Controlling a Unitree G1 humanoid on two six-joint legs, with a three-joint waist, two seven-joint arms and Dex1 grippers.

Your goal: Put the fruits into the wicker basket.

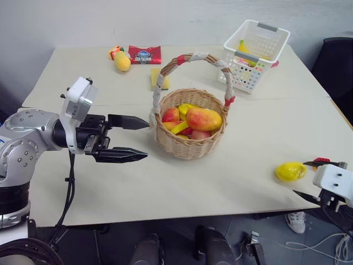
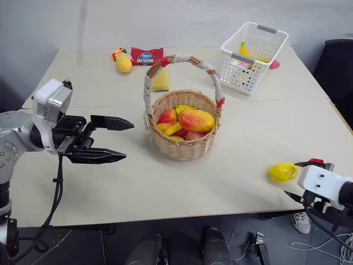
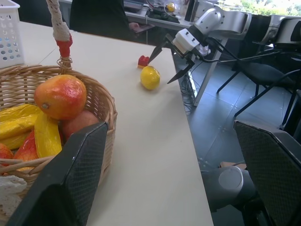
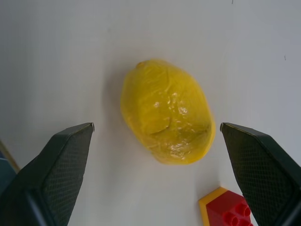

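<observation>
Spreading wide, the desk (image 1: 231, 187) lies scattered with things around the central wicker basket (image 1: 190, 146), mango (image 1: 203, 118) inside. Left pincer (image 1: 132, 138) gapes empty beside it. Lemon (image 1: 290, 171) sits near the right edge, right pincer (image 3: 165, 63) wide, straddling it untouched.

Left arm (image 1: 25, 141): rounded silver-grey metal housings joined at the joints, with small dark screws set in rings around the joint covers. A white, boxy wrist module (image 1: 77, 105) with rounded corners sits ahead of a black mechanical block. From this block project two black fingers (image 1: 128, 121), flat, long and tapering to points; seen close, their inner faces carry a fine cross-hatched texture. A black cable (image 1: 69, 187) hangs in a loop beneath the arm. Right arm (image 3: 225, 19): the same silver-grey shells, a white wrist block (image 1: 333, 182), thin black pointed fingers (image 4: 61, 165) and loose black cables alongside.
</observation>
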